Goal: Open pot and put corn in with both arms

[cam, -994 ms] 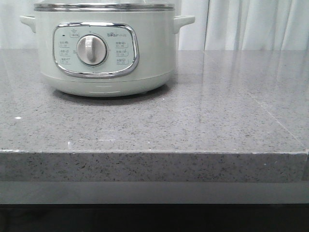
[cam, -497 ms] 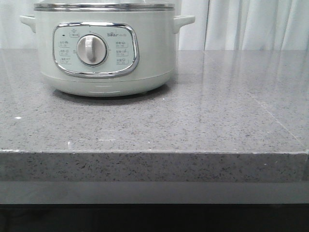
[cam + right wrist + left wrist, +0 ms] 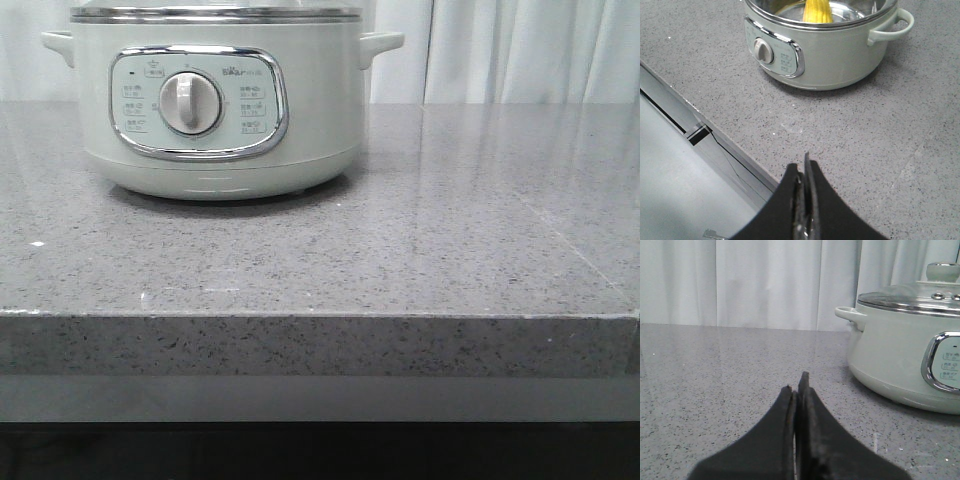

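Right now the pot (image 3: 215,100) stands on the grey speckled worktop (image 3: 400,250), toward its far left part in the front view, control panel and white dial (image 3: 190,103) facing the near edge. From the front view its metal rim is cut off by the top of the frame, so I cannot tell from there whether the lid is on.

My left end effector (image 3: 796,385) has its two black fingers pressed together, nothing between them, tips low over the worktop. From this side the pot (image 3: 905,355) is near but apart from me, one side handle (image 3: 850,315) pointing my way. A glass lid (image 3: 912,297) with a pale knob (image 3: 942,271) shows on top of it in this view. Bare worktop runs from my tips back to the white curtain (image 3: 740,285).

My right end effector (image 3: 804,172) is also closed flat, holding nothing, and sits above the worktop just inside its near edge (image 3: 715,135). Beyond that edge is a lower grey surface (image 3: 675,185). The pot (image 3: 825,45) is well ahead of me, with a wide bare stretch of worktop between. The corn (image 3: 818,11) shows inside the pot, yellow, upright or leaning against the inner wall, only partly in frame. The pot's side handle (image 3: 892,27) sticks out toward open worktop on that side.
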Controlling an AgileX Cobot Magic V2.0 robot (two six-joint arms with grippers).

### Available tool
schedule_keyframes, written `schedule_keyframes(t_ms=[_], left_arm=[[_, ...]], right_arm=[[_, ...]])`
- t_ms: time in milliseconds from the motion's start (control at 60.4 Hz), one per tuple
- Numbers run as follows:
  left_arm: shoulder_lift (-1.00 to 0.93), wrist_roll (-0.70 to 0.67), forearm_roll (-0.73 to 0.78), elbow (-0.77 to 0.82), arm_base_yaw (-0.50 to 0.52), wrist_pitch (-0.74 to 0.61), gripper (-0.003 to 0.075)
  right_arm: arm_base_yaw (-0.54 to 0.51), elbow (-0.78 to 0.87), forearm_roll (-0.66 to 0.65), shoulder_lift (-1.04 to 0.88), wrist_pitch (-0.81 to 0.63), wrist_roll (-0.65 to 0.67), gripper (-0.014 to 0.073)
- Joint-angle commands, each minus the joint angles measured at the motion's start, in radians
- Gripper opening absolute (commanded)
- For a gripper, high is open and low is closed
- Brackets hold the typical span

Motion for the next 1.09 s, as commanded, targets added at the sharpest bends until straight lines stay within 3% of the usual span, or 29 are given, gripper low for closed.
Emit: schedule_keyframes(t_ms=[0,149,232,414,596,812,1077], left_arm=[[-0.02,-0.003,-0.011,0.004,0.001,-0.08,-0.002],[-0.02,-0.003,-0.011,0.004,0.001,-0.08,-0.002],[-0.02,-0.003,-0.011,0.004,0.001,-0.08,-0.002],[-0.02,-0.003,-0.011,0.004,0.001,-0.08,-0.002],[-0.02,-0.003,-0.011,0.004,0.001,-0.08,-0.002],[-0.02,-0.003,-0.011,0.004,0.001,-0.08,-0.002],[-0.02,-0.003,-0.011,0.004,0.001,-0.08,-0.002]], right_arm=[[-0.001,-0.026,0.004,0.0,-0.065,-0.008,-0.0065],[-0.015,-0.02,-0.003,-0.015,-0.073,-0.009,-0.0065],[-0.094,0.028,-0.003,-0.064,-0.143,-0.009,-0.0065],[-0.296,0.258,-0.003,-0.241,-0.366,-0.009,-0.0065],[-0.396,0.516,-0.003,-0.434,-0.556,-0.009,-0.0065],[-0.464,0.773,0.005,-0.637,-0.595,-0.009,-0.0065],[-0.469,0.935,0.005,-0.774,-0.672,-0.009,-0.0065]])
